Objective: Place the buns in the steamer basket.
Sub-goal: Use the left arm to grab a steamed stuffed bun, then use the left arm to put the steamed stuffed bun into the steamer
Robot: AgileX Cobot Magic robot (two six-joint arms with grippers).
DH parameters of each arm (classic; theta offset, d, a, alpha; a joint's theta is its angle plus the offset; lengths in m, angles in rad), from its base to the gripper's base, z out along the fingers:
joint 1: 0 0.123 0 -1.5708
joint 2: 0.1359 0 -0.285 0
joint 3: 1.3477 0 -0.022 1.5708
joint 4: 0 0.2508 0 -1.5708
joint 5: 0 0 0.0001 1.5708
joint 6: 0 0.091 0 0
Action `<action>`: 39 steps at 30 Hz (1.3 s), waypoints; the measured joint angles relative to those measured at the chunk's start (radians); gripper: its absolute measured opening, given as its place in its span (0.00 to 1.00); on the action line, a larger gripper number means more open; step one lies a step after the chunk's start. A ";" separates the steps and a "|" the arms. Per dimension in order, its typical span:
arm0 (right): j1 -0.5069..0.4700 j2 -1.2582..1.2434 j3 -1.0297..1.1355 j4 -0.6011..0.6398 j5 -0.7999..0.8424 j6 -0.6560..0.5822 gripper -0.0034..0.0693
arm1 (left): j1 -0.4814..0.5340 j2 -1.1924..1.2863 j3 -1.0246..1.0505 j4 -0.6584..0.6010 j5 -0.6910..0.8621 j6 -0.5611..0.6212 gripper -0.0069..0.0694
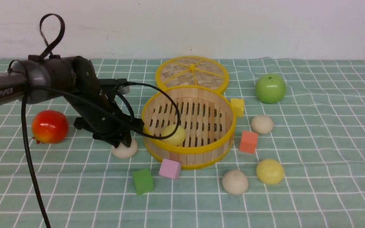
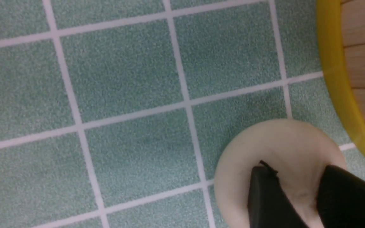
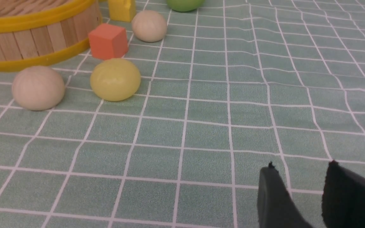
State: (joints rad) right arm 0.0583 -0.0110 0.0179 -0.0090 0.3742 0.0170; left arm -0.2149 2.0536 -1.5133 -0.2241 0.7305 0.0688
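Left tool stood with jaws apart atop the off-white bun beside the steamer basket. A wider spread and lower straddle were advised before closing.

- The left arm, a dark grey tube ending in a black wrist, reached in from the left side and bent down and forward at the wrist.
- The left gripper, with two black fingers, pointed low; its jaws stood somewhat apart.
- The right gripper, also with black fingers, was held low, its jaws parted by a clear gap.
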 joint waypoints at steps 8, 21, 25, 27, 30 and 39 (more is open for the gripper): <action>0.000 0.000 0.000 0.000 0.000 0.000 0.38 | 0.000 -0.073 -0.003 0.023 0.058 0.000 0.08; 0.000 0.000 0.000 0.000 0.000 0.000 0.38 | -0.128 -0.129 -0.067 -0.145 -0.157 0.243 0.08; 0.000 0.000 0.000 0.000 0.000 0.000 0.38 | -0.131 -0.052 -0.089 -0.141 -0.201 0.255 0.08; 0.000 0.000 0.000 0.000 0.000 0.000 0.38 | -0.128 -0.012 -0.101 -0.126 -0.216 0.255 0.08; 0.000 0.000 0.000 0.000 0.000 0.000 0.38 | -0.128 0.011 -0.105 -0.109 -0.230 0.255 0.08; 0.000 0.000 0.000 0.000 0.000 0.000 0.38 | -0.128 0.046 -0.108 -0.069 -0.271 0.253 0.28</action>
State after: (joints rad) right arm 0.0583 -0.0110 0.0179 -0.0090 0.3742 0.0170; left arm -0.3427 2.0992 -1.6209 -0.2935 0.4594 0.3216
